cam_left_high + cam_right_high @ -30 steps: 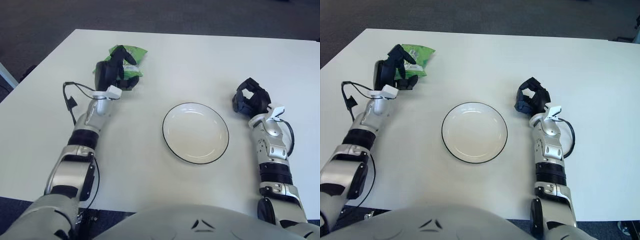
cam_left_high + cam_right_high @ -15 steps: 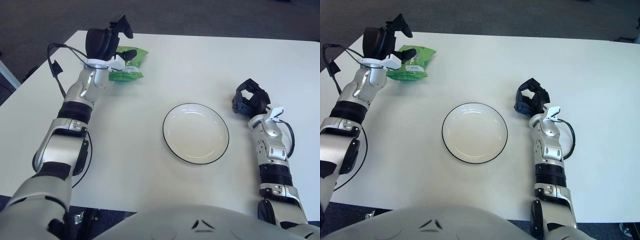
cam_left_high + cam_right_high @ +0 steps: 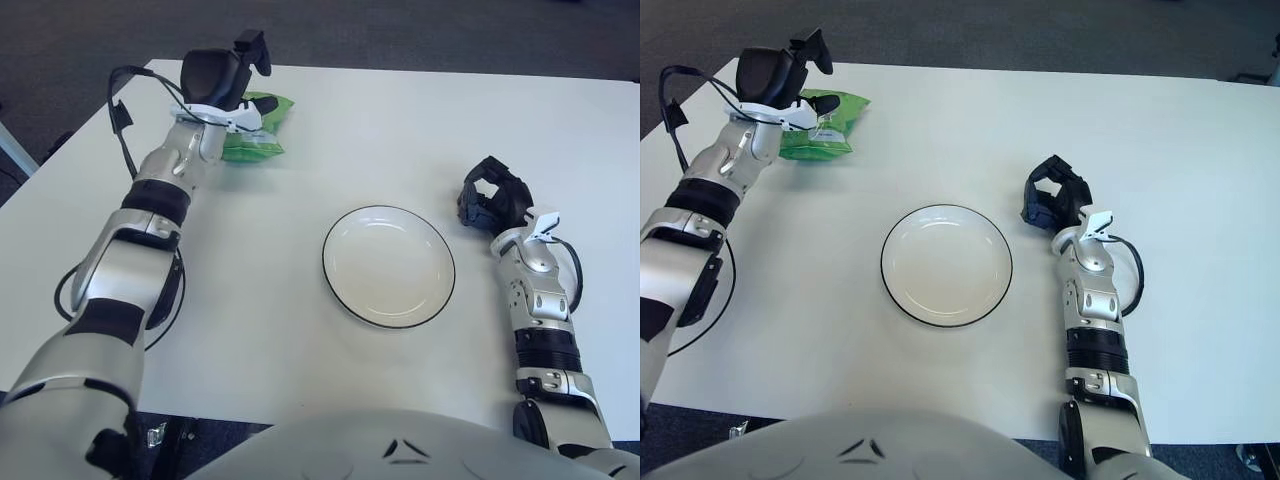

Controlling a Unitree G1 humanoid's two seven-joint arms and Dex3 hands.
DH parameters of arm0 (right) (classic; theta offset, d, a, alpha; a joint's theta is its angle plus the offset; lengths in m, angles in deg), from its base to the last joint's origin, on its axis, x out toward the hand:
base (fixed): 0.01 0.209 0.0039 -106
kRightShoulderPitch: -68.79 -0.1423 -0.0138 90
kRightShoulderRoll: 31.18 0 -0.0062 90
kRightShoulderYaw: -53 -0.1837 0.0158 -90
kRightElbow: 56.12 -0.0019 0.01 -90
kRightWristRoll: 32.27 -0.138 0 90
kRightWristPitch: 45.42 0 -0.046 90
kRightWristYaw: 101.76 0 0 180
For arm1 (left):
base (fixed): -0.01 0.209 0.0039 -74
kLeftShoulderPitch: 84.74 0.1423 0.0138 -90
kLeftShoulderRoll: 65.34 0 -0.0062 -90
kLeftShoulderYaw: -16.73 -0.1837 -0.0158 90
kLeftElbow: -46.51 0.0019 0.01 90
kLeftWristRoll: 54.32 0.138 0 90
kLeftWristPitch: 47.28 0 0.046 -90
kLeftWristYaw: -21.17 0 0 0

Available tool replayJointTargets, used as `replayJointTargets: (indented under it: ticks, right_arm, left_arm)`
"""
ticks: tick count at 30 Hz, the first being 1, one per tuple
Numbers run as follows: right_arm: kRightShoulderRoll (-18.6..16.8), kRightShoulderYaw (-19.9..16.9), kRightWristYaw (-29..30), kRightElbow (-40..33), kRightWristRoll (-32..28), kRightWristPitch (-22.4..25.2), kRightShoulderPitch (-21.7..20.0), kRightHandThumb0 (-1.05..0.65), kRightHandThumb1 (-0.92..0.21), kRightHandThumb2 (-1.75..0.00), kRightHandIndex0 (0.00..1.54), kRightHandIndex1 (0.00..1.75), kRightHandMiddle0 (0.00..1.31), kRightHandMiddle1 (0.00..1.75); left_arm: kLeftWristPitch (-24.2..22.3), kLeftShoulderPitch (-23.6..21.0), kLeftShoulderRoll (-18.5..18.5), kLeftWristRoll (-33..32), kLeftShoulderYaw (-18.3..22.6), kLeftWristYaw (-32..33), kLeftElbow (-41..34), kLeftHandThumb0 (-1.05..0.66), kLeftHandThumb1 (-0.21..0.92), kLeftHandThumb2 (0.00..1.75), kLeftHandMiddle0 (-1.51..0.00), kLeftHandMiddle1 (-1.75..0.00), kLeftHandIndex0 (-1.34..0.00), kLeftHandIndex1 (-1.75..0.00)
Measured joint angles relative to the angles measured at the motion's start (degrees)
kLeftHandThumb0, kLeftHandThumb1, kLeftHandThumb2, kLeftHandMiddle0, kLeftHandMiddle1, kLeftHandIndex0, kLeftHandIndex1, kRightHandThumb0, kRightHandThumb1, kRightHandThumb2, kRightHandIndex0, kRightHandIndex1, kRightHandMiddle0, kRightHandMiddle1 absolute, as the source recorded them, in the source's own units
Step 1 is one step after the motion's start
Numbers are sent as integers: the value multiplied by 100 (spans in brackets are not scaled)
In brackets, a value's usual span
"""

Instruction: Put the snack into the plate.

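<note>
The left robot hand (image 3: 222,76) is hovering over the snack (image 3: 255,140), fingers spread, holding nothing. The plate (image 3: 388,266) is sitting bare. The right robot hand (image 3: 492,204), curled and holding nothing, is waiting just right of the plate.

Surface (image 3: 330,120): white, smooth, matt laminate look, faint sheen only.
Plate (image 3: 389,266): white, glossy, ceramic or hard plastic by appearance, thin black line at the rim.
Snack (image 3: 258,140): green packet of thin plastic film, shiny, lightly crinkled, printed face.
Left hand (image 3: 222,72): black matt plastic shell and fingers; white plastic clip at the wrist.
Right hand (image 3: 492,198): same black matt plastic.
Forearms (image 3: 533,300): brushed silver metal with black bands, satin finish; black rubber-sheathed cables.
Floor (image 3: 400,30): dark, rough carpet.
</note>
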Motion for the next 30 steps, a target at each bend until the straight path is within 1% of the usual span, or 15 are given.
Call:
replayJointTargets:
  ticks: [3,4,5,6,8,9,10,12,13,14,16,19,23,30]
  right_arm:
    - [1,-1,-9,-14,0,19,17,-45,-41,-120,131,175,54,175]
    - [2,-1,-10,-23,0,28,25,-45,-41,-120,131,175,54,175]
    - [3,-1,-10,-31,0,36,34,-45,-41,-120,131,175,54,175]
    - [4,-1,-10,-50,0,47,43,-45,-41,-120,131,175,54,175]
    - [5,-2,-10,-84,0,83,52,-45,-41,-120,131,175,54,175]
    - [5,-2,-10,-93,0,93,53,-45,-41,-120,131,175,54,175]
    - [5,-3,-10,-105,-1,109,54,-45,-41,-120,131,175,54,175]
    - [5,-5,-10,-128,-4,139,56,-45,-41,-120,131,175,54,175]
    - [4,-7,-10,-141,-6,146,58,-45,-41,-120,131,175,54,175]
    - [4,-9,-10,-154,-8,159,59,-45,-41,-120,131,175,54,175]
    - [2,-10,-10,-174,-9,182,63,-45,-41,-120,130,175,54,175]
    - [2,-12,-10,-194,-9,203,68,-45,-41,-120,130,175,54,175]
    - [0,-12,-10,-261,-9,247,98,-45,-41,-120,130,175,54,175]
    - [0,-17,-12,-327,-10,277,135,-45,-41,-121,131,175,54,175]
  left_arm:
    - [-70,-270,63,49,-206,44,529,-37,82,66,-46,-137,-26,-175]
    - [-110,-370,102,58,-286,56,753,-37,84,63,-44,-134,-25,-175]
    - [-133,-452,136,68,-340,53,910,-52,87,69,-38,-129,-17,-167]
    - [-159,-550,176,87,-426,38,1127,-62,89,72,-35,-125,-13,-161]
    - [-176,-688,228,120,-577,-14,1427,-72,90,78,-27,-119,-6,-153]
    - [-175,-721,240,137,-632,-36,1507,-79,91,87,-20,-105,-4,-138]
    - [-171,-757,249,175,-717,-64,1598,-81,91,90,-17,-99,-3,-132]
    - [-158,-788,249,218,-867,-137,1698,-87,92,101,-10,-79,-1,-109]
    - [-159,-799,249,238,-943,-171,1746,-88,92,103,-9,-75,-1,-105]
    - [-166,-809,253,268,-1025,-213,1814,-90,92,106,-6,-68,-1,-97]
    - [-213,-812,263,301,-1131,-292,1890,-91,92,111,-3,-58,0,-86]
    - [-284,-812,288,302,-1253,-429,2003,-92,92,114,-1,-49,0,-78]
    - [-515,-813,352,278,-1333,-743,2101,-91,92,119,0,-34,0,-63]
    - [-938,-812,534,216,-1437,-1146,2236,-94,92,124,0,-26,0,-53]
